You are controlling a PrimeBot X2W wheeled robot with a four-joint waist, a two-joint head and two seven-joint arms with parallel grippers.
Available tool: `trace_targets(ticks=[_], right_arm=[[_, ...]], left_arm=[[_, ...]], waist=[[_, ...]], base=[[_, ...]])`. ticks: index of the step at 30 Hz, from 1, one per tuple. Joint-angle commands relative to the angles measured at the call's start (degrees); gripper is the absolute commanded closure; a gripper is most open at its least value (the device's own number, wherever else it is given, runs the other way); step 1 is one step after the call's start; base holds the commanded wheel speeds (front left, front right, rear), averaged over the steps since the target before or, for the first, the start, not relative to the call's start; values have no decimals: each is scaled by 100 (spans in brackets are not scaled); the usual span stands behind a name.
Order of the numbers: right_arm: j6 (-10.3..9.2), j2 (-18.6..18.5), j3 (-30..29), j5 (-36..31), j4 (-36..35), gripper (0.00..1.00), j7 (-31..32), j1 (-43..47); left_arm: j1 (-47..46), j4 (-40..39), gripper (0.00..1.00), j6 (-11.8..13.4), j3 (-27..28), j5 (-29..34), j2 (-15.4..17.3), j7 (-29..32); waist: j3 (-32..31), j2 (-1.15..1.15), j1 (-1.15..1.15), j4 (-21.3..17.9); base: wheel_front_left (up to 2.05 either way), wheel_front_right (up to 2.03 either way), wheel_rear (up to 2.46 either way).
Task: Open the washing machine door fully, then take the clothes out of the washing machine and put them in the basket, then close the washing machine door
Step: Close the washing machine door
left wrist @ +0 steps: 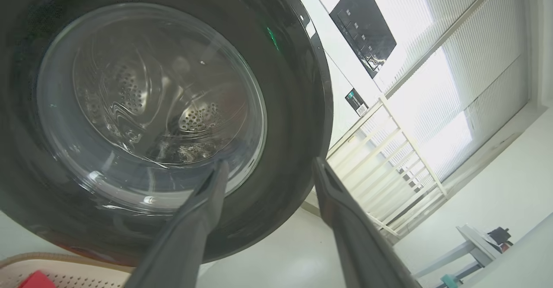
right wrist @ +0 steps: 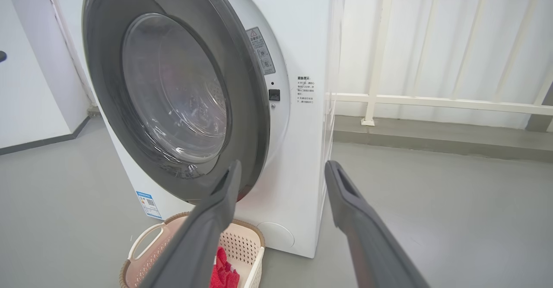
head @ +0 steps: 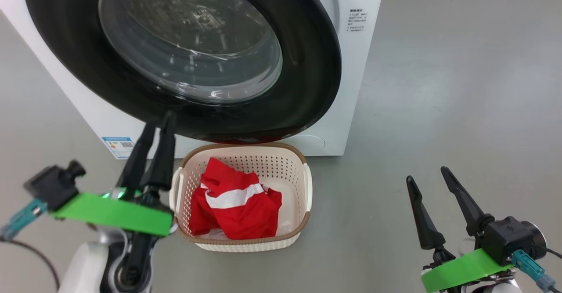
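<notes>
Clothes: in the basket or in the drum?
In the basket. The clothes lie crumpled inside the basket, which sits on the floor in front of the washing machine.

At upper centre, the glossy black-rimmed round glass door (head: 184,51) overhangs the far rim of the cream perforated plastic basket (head: 308,183), crowding entry from above; bare grey floor (head: 439,86) lies open across the right half.

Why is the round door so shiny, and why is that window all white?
Head view: the washing machine door catches the room's light, which shows as white streaks on its glass. Left wrist view: daylight through the blinds is too bright for the camera, so it washes out to white. Right wrist view: the light is even, with only faint gleams on the glass.
</notes>
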Motion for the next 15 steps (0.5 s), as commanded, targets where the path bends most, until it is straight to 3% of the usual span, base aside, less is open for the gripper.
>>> trace_targets(ticks=[1,7,15], right_arm=[[36,-60,76,17,-168,0,-42,-53],[36,-60,15,21,-197,0,-38,96],[36,-60,17,18,-263,0,-30,203]], left_arm=[[56,-241,0,57,220,227,252,-165],[645,-622,0,375,104,1239,534,-722],[1361,-1054,0,832,-61,2523,859,-992]], waist=[[-51,0,0,22],[-232,0,0,55],[-352,0,0,29]], base=[[0,0,0],[0,0,0],[0,0,0]])
